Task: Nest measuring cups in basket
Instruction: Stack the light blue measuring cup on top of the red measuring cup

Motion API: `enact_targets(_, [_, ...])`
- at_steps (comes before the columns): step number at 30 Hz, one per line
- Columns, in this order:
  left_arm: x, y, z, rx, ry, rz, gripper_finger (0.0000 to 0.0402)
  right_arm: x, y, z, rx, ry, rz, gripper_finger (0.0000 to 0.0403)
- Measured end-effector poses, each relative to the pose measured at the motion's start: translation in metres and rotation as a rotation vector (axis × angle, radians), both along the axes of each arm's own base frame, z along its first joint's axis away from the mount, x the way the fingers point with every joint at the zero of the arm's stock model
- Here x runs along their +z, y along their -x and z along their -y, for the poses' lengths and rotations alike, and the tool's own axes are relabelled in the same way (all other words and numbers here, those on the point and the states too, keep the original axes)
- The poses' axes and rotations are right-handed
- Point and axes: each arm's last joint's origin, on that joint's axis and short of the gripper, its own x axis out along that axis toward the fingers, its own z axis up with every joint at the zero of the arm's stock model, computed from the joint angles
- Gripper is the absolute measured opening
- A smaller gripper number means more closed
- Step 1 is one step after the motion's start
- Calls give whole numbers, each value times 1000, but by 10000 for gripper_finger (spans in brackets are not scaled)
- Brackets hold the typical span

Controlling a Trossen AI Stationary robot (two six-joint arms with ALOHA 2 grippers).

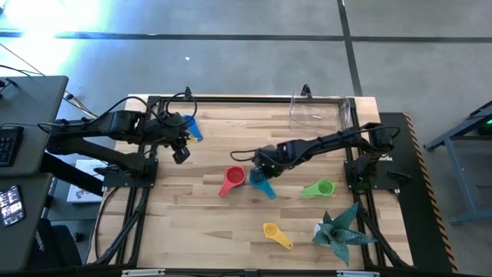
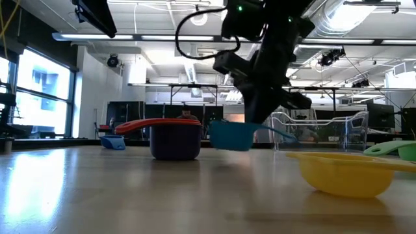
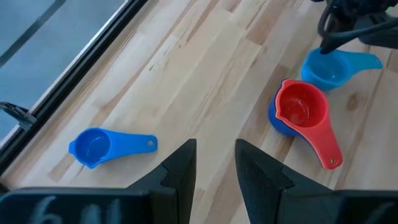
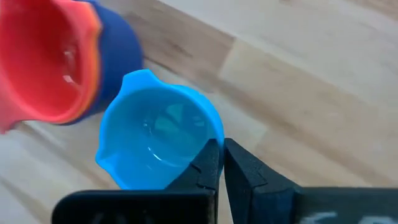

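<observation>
Our right hand [image 4: 219,163] pinches the teal cup's [image 4: 158,146] rim.
The cup sits mid-bench [image 1: 200,223] beside the red cup [image 1: 233,180]; the clear basket [image 1: 319,112] stands at the far edge. Our left hand [image 3: 214,168] hovers with its fingers apart near the blue cup [image 3: 99,147].

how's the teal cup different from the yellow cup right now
The teal cup is pinched at its rim by the right claw, which is shut on it; the yellow cup lies free with no claw near. The teal cup sits mid-table beside the red cup; the yellow cup lies alone toward the front edge, near the plant. Both are upright, small, round and short-handled.
</observation>
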Motion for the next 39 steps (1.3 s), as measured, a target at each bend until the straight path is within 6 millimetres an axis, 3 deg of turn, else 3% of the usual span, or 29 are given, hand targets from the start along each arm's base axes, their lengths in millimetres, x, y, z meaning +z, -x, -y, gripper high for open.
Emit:
enact_targets(16, [0, 0, 0, -144, -99, -65, 101, 33, -3, -49, -306, -18, -9, 1])
enact_targets(25, [0, 0, 0, -242, -166, -110, 101, 45, -11, -78, -657, -37, 260, 0])
enact_targets(33, [0, 0, 0, -266, -183, -121, 101, 48, -19, -82, -849, -42, 456, 0])
enact_targets(39, [0, 0, 0, -277, -191, -129, 101, 42, -43, -81, -882, -49, 494, 0])
